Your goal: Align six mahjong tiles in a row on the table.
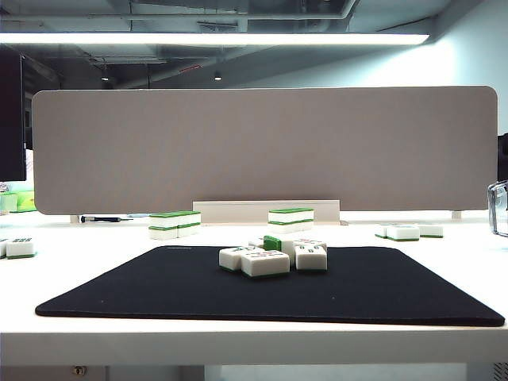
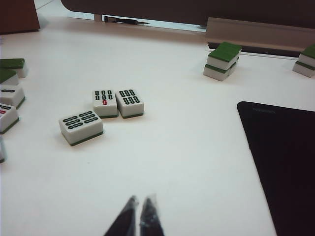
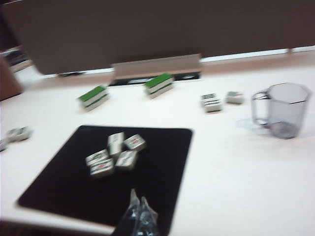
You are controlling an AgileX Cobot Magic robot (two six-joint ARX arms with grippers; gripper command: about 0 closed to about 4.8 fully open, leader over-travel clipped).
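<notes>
Exterior view: mahjong tiles (image 1: pixel 272 255) clustered, unaligned.

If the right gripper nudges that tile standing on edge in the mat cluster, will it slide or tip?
The on-edge tile would probably tip: it stands narrow and tall among flat neighbours. The black mat looks matte, so probably some drag. Right gripper and left gripper are shut, touching nothing.
</notes>
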